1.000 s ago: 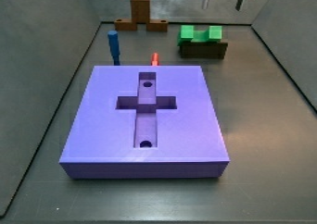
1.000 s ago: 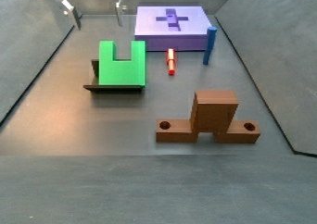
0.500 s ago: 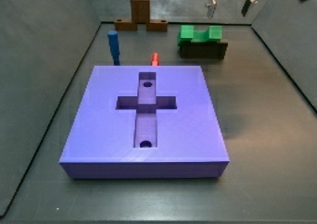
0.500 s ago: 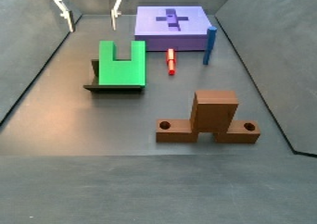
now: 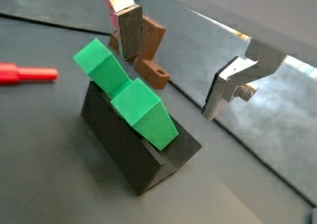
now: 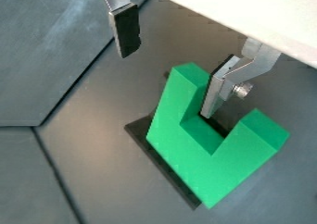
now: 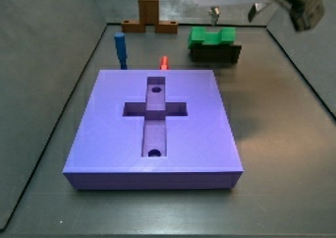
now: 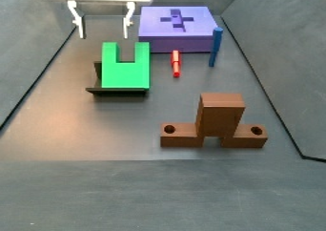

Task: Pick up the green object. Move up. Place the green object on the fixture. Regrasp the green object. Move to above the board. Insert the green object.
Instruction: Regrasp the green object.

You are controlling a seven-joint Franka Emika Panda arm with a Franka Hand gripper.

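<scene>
Open empty claw point(image 8: 103, 22) above green object point(image 8: 125, 69).

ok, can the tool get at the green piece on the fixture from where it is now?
Probably yes. The tool hangs open above and just behind the green piece, which lies on the fixture with its top bare. The red peg lies off to one side, clear of the way down.

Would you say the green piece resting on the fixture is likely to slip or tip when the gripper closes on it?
The green object looks rigid, with flat faces, so the open gripper above it should probably grip it firmly. It leans tilted on the fixture, so a one-sided touch might slide it. Its blocky U shape seems unlikely to roll.
</scene>
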